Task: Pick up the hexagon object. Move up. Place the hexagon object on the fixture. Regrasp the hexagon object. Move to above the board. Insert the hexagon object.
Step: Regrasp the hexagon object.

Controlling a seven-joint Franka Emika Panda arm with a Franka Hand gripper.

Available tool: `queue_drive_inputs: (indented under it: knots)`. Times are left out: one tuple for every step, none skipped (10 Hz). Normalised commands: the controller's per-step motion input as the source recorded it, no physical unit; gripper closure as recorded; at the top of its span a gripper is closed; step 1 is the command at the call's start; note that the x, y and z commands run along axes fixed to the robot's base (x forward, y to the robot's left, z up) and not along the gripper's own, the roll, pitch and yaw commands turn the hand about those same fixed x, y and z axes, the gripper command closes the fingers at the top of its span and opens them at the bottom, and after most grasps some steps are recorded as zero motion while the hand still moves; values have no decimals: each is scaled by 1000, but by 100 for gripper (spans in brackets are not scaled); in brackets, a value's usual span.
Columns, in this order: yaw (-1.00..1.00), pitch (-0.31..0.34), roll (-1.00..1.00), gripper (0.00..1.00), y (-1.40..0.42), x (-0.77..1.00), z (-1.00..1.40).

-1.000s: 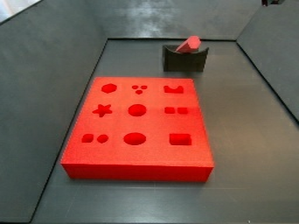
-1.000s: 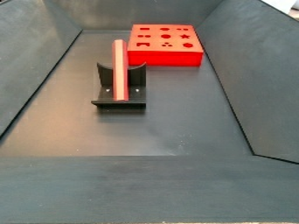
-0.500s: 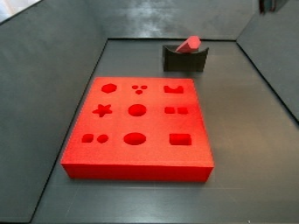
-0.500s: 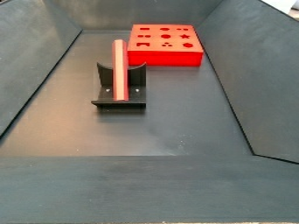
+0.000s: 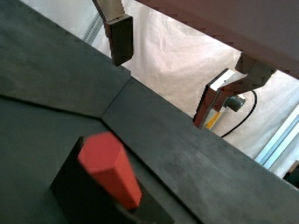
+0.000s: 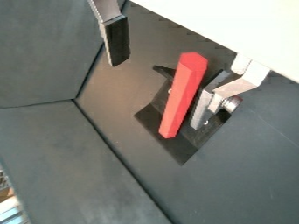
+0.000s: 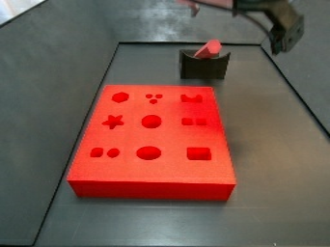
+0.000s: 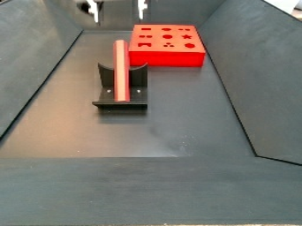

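The hexagon object [image 8: 120,64] is a salmon-red faceted rod lying in the notch of the dark fixture [image 8: 120,99]; it also shows in a side view [image 7: 207,48] on the fixture [image 7: 204,68]. The red board [image 7: 152,187] with its cut-outs lies on the floor in both side views [image 8: 168,58]. My gripper [image 8: 115,9] hangs open high above the rod's far end, touching nothing. In a wrist view the rod [image 6: 180,96] and the fixture [image 6: 176,138] lie below the open gripper [image 6: 163,74], between its fingers [image 6: 115,39]. In another wrist view the gripper [image 5: 170,74] hangs beyond the rod [image 5: 111,166].
Dark grey sloped walls ring the floor on all sides. In a side view the arm's blurred dark gripper [image 7: 277,31] enters at the top right, above the fixture.
The gripper has come into both side views from above; half a second ago only its tip showed, in one of them. The rod, fixture and board have not moved.
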Motion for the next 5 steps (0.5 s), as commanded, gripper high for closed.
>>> queue_drive_inputs:
  knots:
    - [-27, -116, 66, 0, 30, 72, -1000]
    - [-45, -101, 64, 0, 29, 74, -1000]
    - [-59, -79, 59, 0, 28, 82, -1000]
    - [-62, -59, 57, 0, 20, 74, -842]
    - [-57, -30, 56, 0, 9, 65, -619]
